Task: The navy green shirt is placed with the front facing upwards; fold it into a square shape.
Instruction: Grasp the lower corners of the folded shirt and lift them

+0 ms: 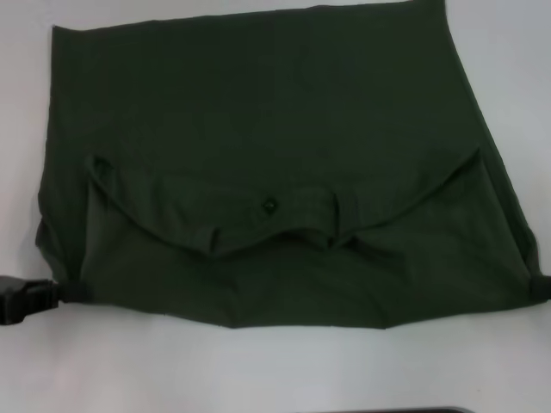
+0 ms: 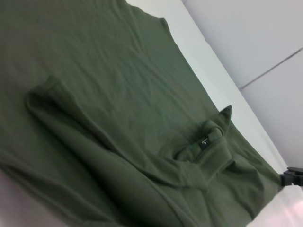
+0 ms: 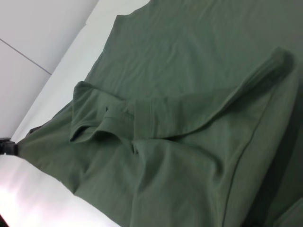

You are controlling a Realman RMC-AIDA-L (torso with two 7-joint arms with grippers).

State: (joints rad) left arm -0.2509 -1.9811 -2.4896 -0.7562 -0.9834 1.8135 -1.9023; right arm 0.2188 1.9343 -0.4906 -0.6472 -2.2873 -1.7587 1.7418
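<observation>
White table (image 1: 516,52), navy green shirt (image 1: 258,129) part-folded, L gripper (image 1: 26,298) & R gripper (image 1: 542,286) low at near corners, fingers' state unclear.

Lab-type setup (plain white table (image 1: 275,370), bare wall (image 2: 246,33)).

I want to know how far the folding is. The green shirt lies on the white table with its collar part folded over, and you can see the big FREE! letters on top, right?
Not quite. The green shirt lies on the white table with its collar part folded over, but no letters show on top: the head view shows only plain green cloth and a small dark neck label.
</observation>
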